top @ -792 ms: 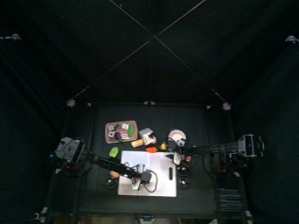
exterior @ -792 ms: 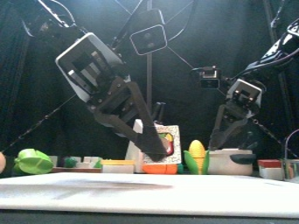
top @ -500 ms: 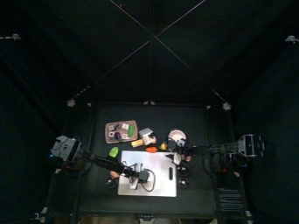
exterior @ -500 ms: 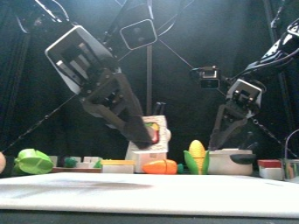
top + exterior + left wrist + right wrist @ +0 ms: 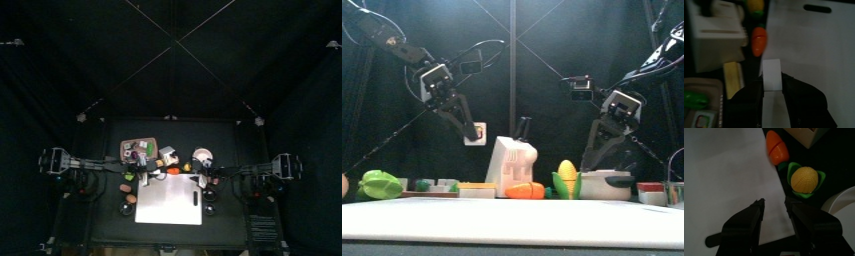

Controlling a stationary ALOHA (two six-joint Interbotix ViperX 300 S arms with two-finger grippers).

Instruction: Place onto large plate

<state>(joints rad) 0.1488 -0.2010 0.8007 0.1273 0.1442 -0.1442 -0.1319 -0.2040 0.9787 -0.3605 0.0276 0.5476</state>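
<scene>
My left gripper hangs high above the table's left half, shut on a small white block that shows between its jaws in the left wrist view. The same white block appears at the fingertips in the front view. A white pot lies at the back right of the table, and its rim shows in the right wrist view. My right gripper hovers low over the white cutting board, its jaws slightly apart and holding nothing, beside the corn.
A white knife block, an orange carrot and corn stand mid-table behind the cutting board. A tray of small items sits at the back left. A green toy lies at the left.
My left arm has lifted and drawn back to the left, away from the cutting board, carrying the white block. The right arm has stayed still.
</scene>
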